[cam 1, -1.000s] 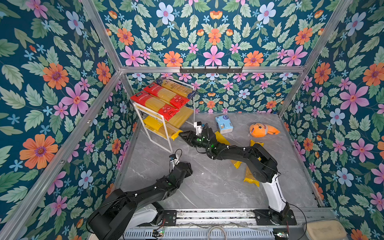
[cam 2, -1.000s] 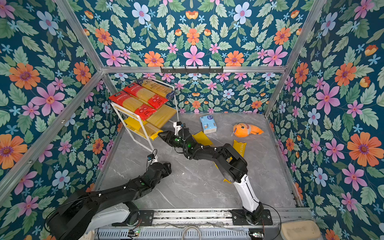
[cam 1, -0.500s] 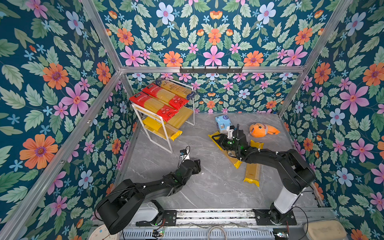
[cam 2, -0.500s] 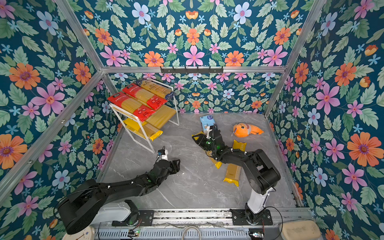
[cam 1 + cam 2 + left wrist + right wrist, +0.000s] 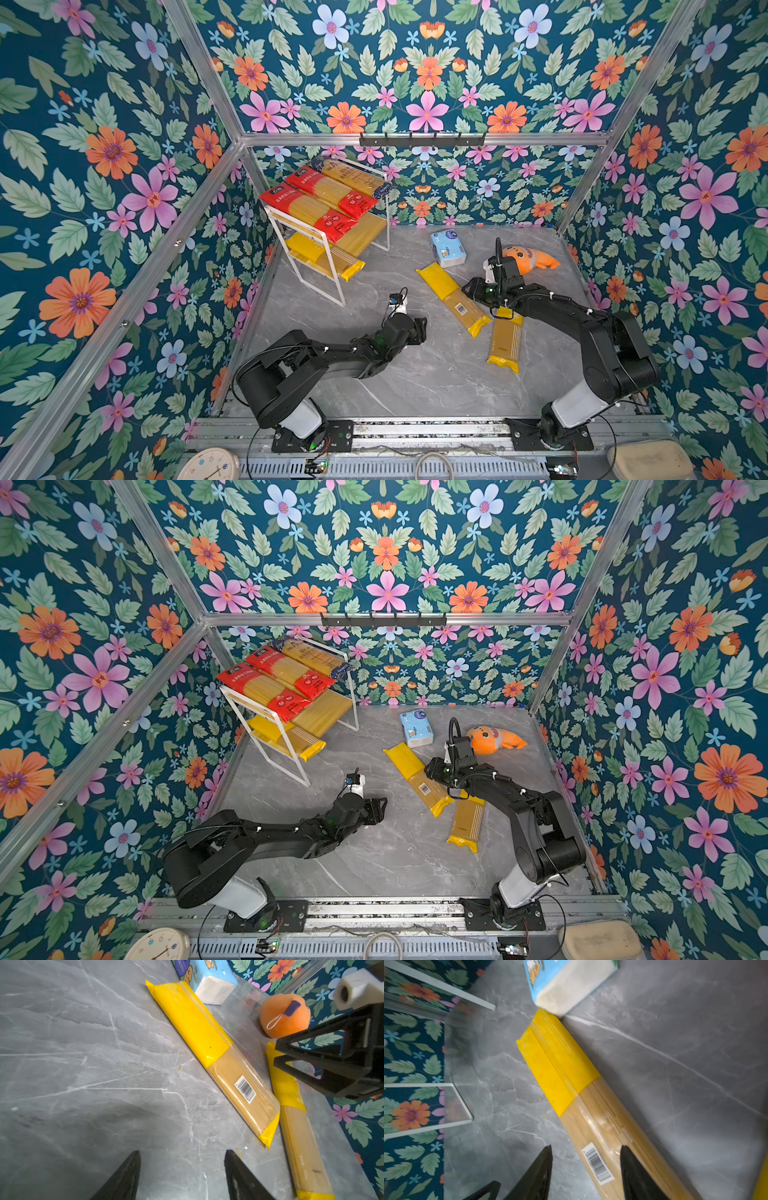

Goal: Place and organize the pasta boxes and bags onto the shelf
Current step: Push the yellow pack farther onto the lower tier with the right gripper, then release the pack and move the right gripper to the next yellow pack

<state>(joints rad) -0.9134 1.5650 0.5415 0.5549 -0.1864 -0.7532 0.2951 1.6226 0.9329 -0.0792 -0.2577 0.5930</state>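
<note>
Right jaws stand part open, holding nothing, over the barcoded yellow pack on the table. Left jaws part open, empty. Second yellow pack lies alongside. About five packs sit on the shelf.

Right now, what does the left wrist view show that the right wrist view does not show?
Only the left wrist view shows the orange plush toy and the right gripper, with its jaws apart. Only the right wrist view shows the white frame of the shelf. Both views show the yellow pack with the barcode lying flat on the gray table, and the light-blue tissue pack beside its yellow end.
</note>
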